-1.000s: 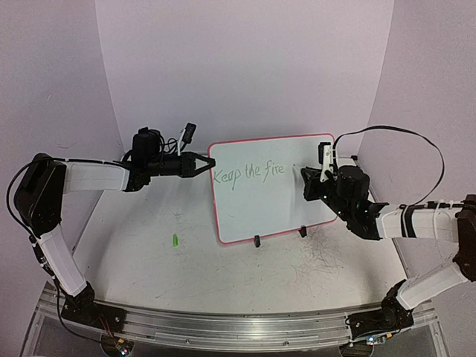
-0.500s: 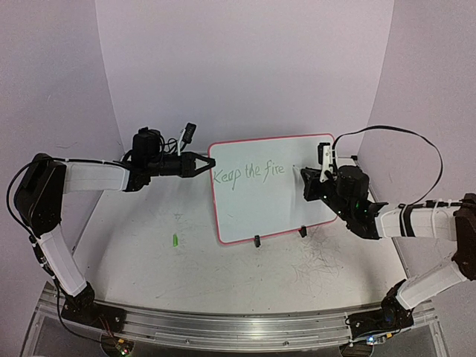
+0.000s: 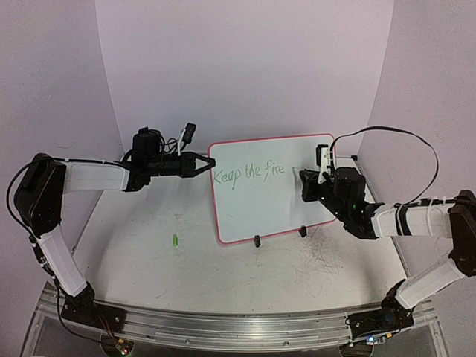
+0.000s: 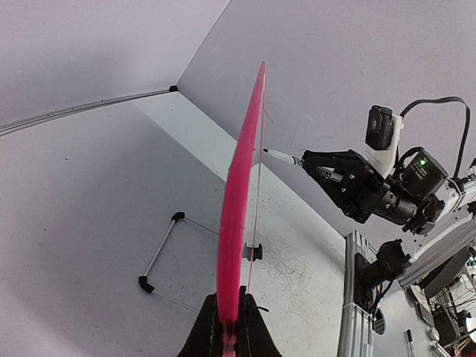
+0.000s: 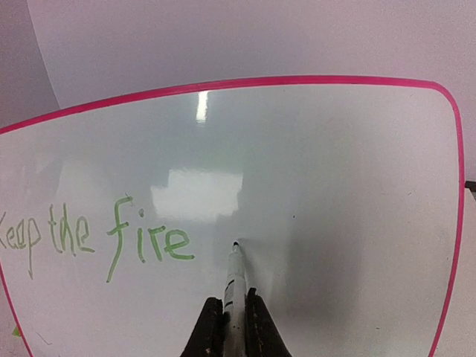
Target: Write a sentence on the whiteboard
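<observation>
The whiteboard [image 3: 271, 208] stands upright on the table, pink-rimmed, with the sentence [image 3: 249, 173] in green reading "Keep the fire". My left gripper [image 3: 206, 164] is shut on the board's left edge; the left wrist view shows the whiteboard [image 4: 236, 201] edge-on between the left gripper's [image 4: 229, 325] jaws. My right gripper [image 3: 306, 178] is shut on a white marker [image 5: 234, 282]. The marker's tip sits at or just off the whiteboard [image 5: 335, 186], a little right of "fire" in the sentence [image 5: 111, 238]. The marker [image 4: 281, 155] points at the board's face.
A small green cap [image 3: 175, 240] lies on the table left of the board. Two black clip feet [image 3: 256, 241] hold the board's lower edge, and a wire stand [image 4: 160, 253] reaches out behind it. Scribble marks [image 3: 320, 260] cover the table at front right.
The right arm has shifted slightly left, bringing the marker closer to the board after "fire". The left arm and the board have not moved.
</observation>
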Robot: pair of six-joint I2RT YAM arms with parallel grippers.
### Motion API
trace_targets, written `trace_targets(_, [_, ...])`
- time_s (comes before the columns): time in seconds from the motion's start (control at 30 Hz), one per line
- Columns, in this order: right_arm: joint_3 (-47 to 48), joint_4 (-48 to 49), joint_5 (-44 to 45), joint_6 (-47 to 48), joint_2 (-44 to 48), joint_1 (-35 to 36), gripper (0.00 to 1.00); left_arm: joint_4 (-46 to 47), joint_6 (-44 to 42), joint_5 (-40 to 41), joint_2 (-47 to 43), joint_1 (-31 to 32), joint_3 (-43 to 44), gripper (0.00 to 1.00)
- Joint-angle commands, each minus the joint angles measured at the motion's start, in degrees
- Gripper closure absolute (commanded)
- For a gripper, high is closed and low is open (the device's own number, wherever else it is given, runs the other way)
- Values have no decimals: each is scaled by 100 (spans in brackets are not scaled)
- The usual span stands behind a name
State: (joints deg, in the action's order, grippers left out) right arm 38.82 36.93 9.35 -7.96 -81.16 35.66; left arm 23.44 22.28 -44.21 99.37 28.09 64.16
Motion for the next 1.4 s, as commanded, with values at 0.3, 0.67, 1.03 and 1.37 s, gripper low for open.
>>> trace_targets(0.3, [335,313,345,13,-257,-20,100,-41,-260,70,-173,94,220,100])
trace_targets(0.67, [369,279,50,71,-304,-23,100,-41,-260,69,-138,100,229,100])
trace_targets(1.03, [194,57,-170,-37,-257,-21,100,-49,-268,70,-189,107,220,100])
trace_targets(1.37, [66,-107,-16,-92,-168,-22,100,-50,-277,84,-216,117,203,100])
